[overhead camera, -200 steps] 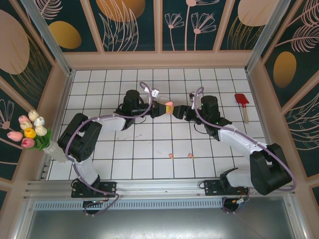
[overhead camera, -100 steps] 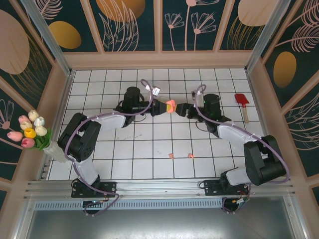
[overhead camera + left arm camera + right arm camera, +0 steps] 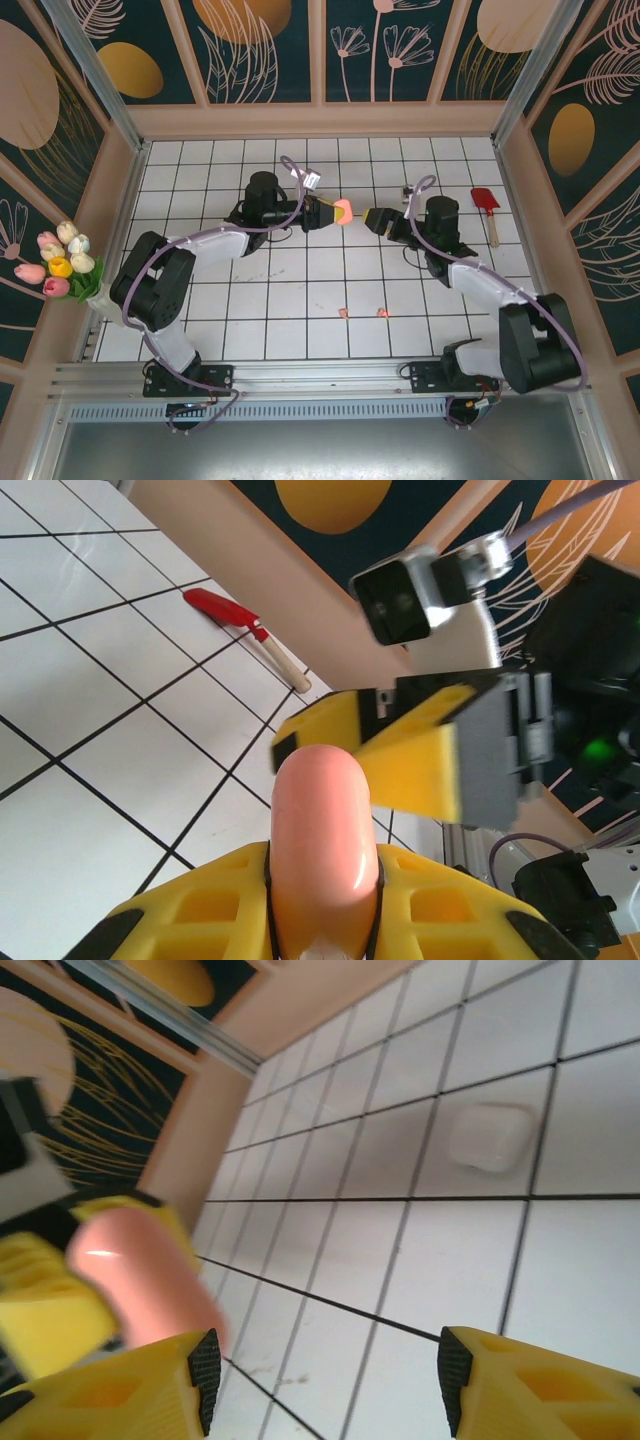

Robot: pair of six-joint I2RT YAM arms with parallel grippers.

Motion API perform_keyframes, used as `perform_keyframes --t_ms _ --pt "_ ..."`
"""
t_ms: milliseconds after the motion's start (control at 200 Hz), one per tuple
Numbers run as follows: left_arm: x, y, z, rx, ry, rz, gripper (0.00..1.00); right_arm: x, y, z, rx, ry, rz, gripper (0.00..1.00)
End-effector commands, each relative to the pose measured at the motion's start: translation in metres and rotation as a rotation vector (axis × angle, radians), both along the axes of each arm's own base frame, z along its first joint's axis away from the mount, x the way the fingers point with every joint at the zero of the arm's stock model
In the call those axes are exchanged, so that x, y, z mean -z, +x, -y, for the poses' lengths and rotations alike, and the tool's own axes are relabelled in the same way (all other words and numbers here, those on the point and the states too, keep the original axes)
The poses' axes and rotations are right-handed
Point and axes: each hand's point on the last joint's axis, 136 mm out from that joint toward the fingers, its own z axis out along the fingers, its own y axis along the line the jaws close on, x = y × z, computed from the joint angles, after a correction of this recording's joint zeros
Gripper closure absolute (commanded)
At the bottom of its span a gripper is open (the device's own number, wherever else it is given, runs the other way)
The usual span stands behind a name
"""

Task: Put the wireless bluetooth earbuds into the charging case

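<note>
While the left gripper (image 3: 335, 211) clamped a glossy, rounded salmon-pink charging case (image 3: 324, 840) above the tiles, the right gripper (image 3: 325, 1370), at its 3 o'clock, gaped empty; two tiny pink earbuds (image 3: 343, 313) lay at 6 o'clock.

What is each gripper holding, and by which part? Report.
Left gripper clamps the pink case by its rear end, rounded end protruding; right gripper holds nothing.

A red spatula (image 3: 486, 203) with a pale wooden handle lay flat on the white tiled table (image 3: 300, 290), well to the right of the right claw (image 3: 373, 218). A bunch of tulips (image 3: 60, 262) stood far to the left of the left claw (image 3: 337, 212), against the side wall (image 3: 97, 215).
</note>
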Motion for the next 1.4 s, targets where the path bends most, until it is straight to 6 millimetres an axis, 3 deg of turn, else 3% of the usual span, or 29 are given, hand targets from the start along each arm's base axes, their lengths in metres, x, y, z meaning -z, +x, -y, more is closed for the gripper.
perform_keyframes --t_ms 0,175,395,676,781,1021,1146,1396 --pt "-0.013 -0.005 0.003 0.030 -0.032 0.039 1.00 -0.042 -0.007 -0.014 -0.061 0.064 0.113 0.38" --pt "-0.015 -0.003 0.004 0.030 -0.034 0.043 1.00 -0.047 0.002 -0.032 -0.099 0.047 0.116 0.38" --pt "-0.019 -0.002 0.003 0.028 -0.039 0.046 1.00 -0.030 0.012 -0.050 -0.124 -0.004 0.083 0.39" --pt "-0.029 -0.009 0.002 0.043 -0.052 0.058 1.00 0.009 0.024 -0.030 -0.056 -0.044 0.008 0.44" --pt "-0.045 -0.014 0.000 0.048 -0.074 0.089 1.00 0.019 0.028 -0.023 -0.040 -0.042 -0.012 0.45" --pt "-0.053 -0.015 -0.001 0.050 -0.089 0.099 1.00 0.035 0.033 -0.021 -0.029 -0.051 -0.046 0.46" --pt "-0.051 -0.014 -0.001 0.049 -0.087 0.096 1.00 0.026 0.029 -0.019 -0.032 -0.032 -0.031 0.46" --pt "-0.048 -0.013 0.002 0.056 -0.092 0.090 1.00 -0.022 -0.001 -0.007 -0.115 0.054 0.075 0.47"
